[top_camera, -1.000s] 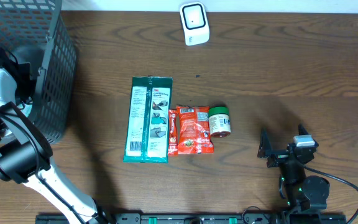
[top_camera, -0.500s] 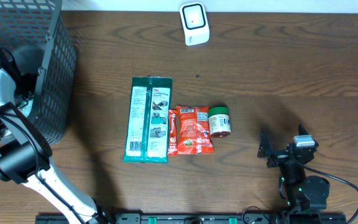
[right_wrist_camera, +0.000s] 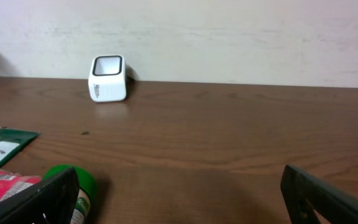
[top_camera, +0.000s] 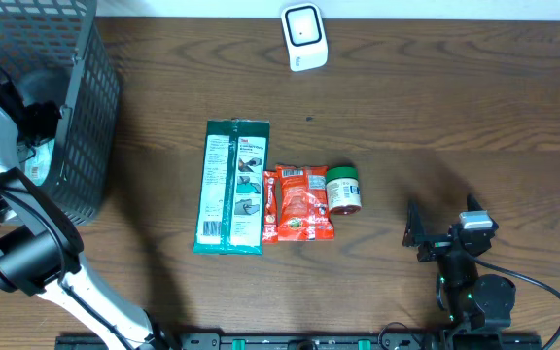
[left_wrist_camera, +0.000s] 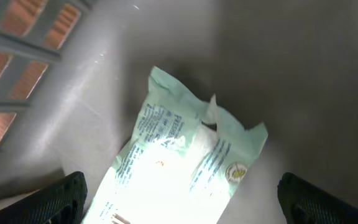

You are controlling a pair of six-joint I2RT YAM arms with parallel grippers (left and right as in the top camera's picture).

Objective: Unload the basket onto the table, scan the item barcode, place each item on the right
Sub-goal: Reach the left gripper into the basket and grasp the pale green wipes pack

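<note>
Jaws of left gripper (left_wrist_camera: 188,202) and right gripper (right_wrist_camera: 185,199) both stand wide, holding nothing. Left gripper hangs inside basket (top_camera: 90,117), upper left of the overhead frame, above a pale-green pouch (left_wrist_camera: 185,158) lying free on the basket floor; the pouch is about to be picked up. Next move: close on the pouch, lift it clear of the basket wall, then present it, barcode toward scanner (top_camera: 304,37), top centre. Basket contents visible: that one pouch.
</note>
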